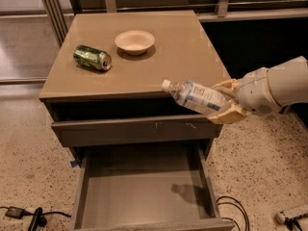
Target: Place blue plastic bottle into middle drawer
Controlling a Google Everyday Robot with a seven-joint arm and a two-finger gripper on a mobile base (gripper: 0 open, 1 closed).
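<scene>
Sideways, pinched the blue plastic bottle (pixel 195 96) in the tool (pixel 226 103) just off the front-right corner of the bench (pixel 183 52), cap leftward; hung it above the open middle drawer (pixel 144 194), probably for lowering inside.

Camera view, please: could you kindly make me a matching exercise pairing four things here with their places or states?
1 blue plastic bottle
2 green can
3 bowl
4 middle drawer

a pulled open
b on its side, tabletop left
c clamped in the gripper, off the tabletop's front right
d upright, tabletop rear

Pairs: 1-c, 2-b, 3-d, 4-a.
</scene>
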